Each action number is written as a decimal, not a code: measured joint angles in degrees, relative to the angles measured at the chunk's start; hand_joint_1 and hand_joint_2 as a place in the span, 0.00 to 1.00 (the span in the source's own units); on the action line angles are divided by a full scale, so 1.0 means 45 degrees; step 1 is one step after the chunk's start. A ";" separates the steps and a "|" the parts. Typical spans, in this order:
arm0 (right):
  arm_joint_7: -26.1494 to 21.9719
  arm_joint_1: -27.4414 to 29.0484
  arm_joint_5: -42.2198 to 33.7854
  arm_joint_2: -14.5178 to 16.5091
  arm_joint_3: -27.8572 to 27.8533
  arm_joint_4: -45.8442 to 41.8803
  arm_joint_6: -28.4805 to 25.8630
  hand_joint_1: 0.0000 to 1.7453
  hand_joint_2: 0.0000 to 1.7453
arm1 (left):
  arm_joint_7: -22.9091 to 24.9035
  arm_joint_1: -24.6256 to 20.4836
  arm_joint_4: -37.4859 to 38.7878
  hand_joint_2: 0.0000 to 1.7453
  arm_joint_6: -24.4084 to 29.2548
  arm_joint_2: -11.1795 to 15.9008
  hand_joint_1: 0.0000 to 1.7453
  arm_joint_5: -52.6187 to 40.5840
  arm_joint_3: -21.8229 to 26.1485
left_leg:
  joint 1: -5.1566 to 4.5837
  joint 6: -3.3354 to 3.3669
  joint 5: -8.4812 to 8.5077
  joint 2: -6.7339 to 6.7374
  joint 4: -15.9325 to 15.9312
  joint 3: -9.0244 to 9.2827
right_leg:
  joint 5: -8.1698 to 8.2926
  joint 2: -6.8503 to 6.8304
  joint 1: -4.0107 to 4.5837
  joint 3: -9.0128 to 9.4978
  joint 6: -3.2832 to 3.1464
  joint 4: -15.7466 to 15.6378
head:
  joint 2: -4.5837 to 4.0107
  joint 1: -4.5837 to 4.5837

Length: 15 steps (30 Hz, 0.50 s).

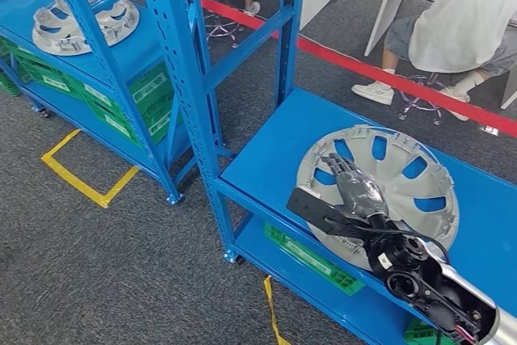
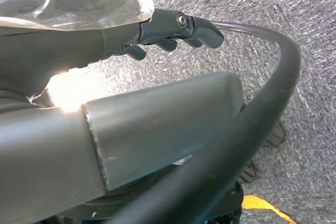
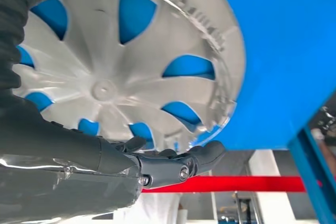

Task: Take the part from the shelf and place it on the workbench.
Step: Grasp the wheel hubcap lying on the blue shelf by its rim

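The part is a silver hubcap [image 1: 396, 175] with several blue-showing cut-outs, lying flat on the top level of the near blue shelf [image 1: 268, 159]. My right hand [image 1: 356, 191] reaches over its near-left portion with the fingers stretched out across the spokes and the thumb by the rim. In the right wrist view the hubcap [image 3: 107, 87] lies just beyond the straight fingers of my right hand [image 3: 166, 163], which grip nothing. My left hand [image 2: 174, 30] hangs above the grey carpet and holds nothing.
A second blue shelf [image 1: 122, 54] stands at the left with another hubcap [image 1: 86, 22] on top. Green crates [image 1: 311, 258] fill the lower levels. A red barrier tape [image 1: 366, 66] runs behind, where a person [image 1: 463, 14] sits on a stool. Yellow tape [image 1: 86, 183] marks the carpet.
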 joint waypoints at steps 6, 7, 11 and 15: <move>0.0305 0.0381 -0.0450 -0.0214 -0.0079 -0.0420 0.0255 0.00 1.00 | 0.0010 0.0001 0.0000 0.00 0.0008 -0.0044 0.00 -0.0069 0.0039 | 0.0000 0.0010 -0.0009 0.0000 0.0000 0.0008 | -0.0007 0.0000 0.0000 0.0006 0.0009 -0.0002 | 0.0000 0.0002; 0.0316 0.0421 -0.0578 -0.0250 -0.0076 -0.0458 0.0278 0.00 1.00 | -0.0003 0.0000 0.0000 0.00 0.0012 -0.0047 0.00 -0.0080 0.0040 | -0.0001 0.0010 -0.0010 0.0000 0.0000 0.0008 | -0.0009 0.0000 0.0000 0.0011 0.0011 -0.0002 | 0.0000 0.0002; 0.0318 0.0502 -0.1040 -0.0331 -0.0047 -0.0528 0.0289 0.00 1.00 | -0.0050 -0.0001 0.0000 0.00 0.0036 -0.0051 0.00 -0.0126 0.0041 | -0.0001 0.0011 -0.0010 0.0001 0.0000 0.0010 | -0.0009 0.0000 0.0000 0.0017 0.0011 -0.0001 | 0.0000 0.0001; 0.0316 0.0524 -0.1223 -0.0362 0.0034 -0.0527 0.0295 0.00 1.00 | -0.0053 -0.0001 0.0000 0.00 0.0050 -0.0051 0.00 -0.0147 0.0041 | 0.0000 0.0010 -0.0011 0.0000 0.0000 0.0011 | -0.0010 0.0000 0.0000 0.0017 0.0011 -0.0001 | 0.0000 0.0001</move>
